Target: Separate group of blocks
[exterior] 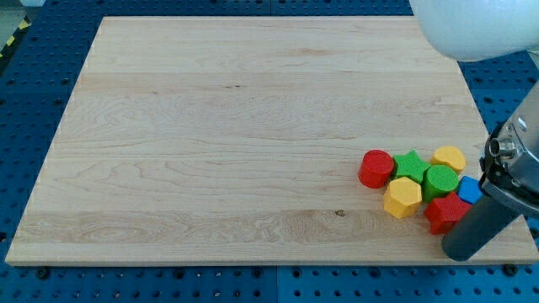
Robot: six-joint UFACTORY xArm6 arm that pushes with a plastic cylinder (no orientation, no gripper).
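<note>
7 blocks sit packed at the desk (210, 126) right-bottom corner, and my tip (461, 250), which has no pincer, seems to rest just to the lower right of the lower red block, so a push may drop the blue block (470, 190) off the near edge.

Item: my arm, one unit, entering from the view's right edge.

- Upper housing (472, 29): white, rounded, at the view's top right corner, cropped by the frame.
- Wrist mount (511, 156): grey metal with a round fitting, partly cut off at the right edge.
- Rod (487, 220): dark, straight, leaning down toward the view's left from the mount.
- My tip (457, 252): the rod's blunt lower end, at the view's bottom right, just beside the lower red block (442, 212) on its lower right; contact cannot be told.
</note>
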